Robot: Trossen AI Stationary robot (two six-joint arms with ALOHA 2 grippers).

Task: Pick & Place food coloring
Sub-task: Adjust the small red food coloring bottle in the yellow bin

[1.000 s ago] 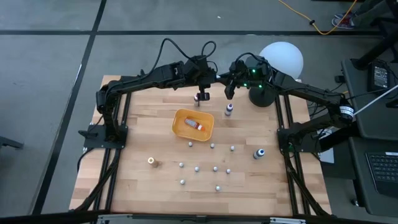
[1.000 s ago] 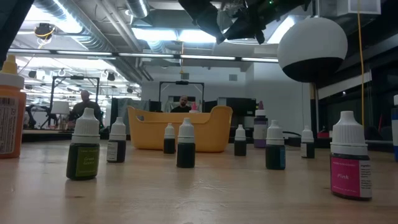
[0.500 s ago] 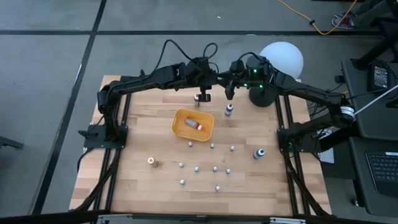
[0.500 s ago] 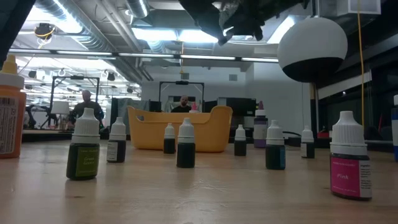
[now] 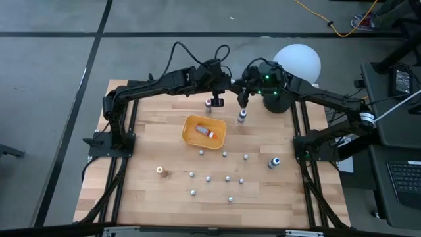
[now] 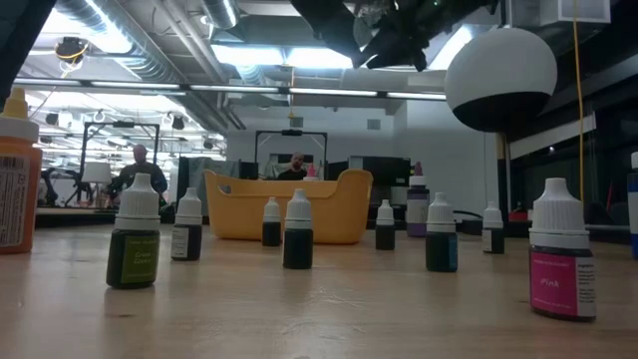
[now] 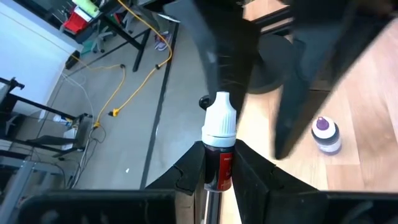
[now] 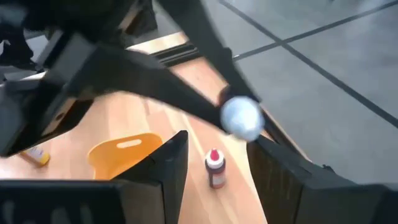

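While our left hand (image 7: 219, 163) hangs above the far edge of the wooden surface (image 5: 151, 148), just behind the orange tray (image 5: 204, 132), it is clamped on a small dropper bottle (image 7: 219, 146) with a white cap and dark body, held upright between both fingers (image 7: 188, 168). Beside it, our right hand (image 5: 242, 102) hovers over a purple-topped bottle (image 5: 242, 116) standing just beyond the tray's far right corner; its fingers (image 8: 166, 163) are spread apart and hold nothing. From that wrist we also see a red-topped bottle (image 8: 215, 167) standing on the wood near the tray. Inside the tray lies an orange bottle (image 5: 206, 133) on its side. More little bottles (image 5: 217, 178) stand scattered across the nearer half of the surface, a blue-topped one (image 5: 273, 161) off to the right and an orange-topped one (image 5: 160, 171) off to the left.
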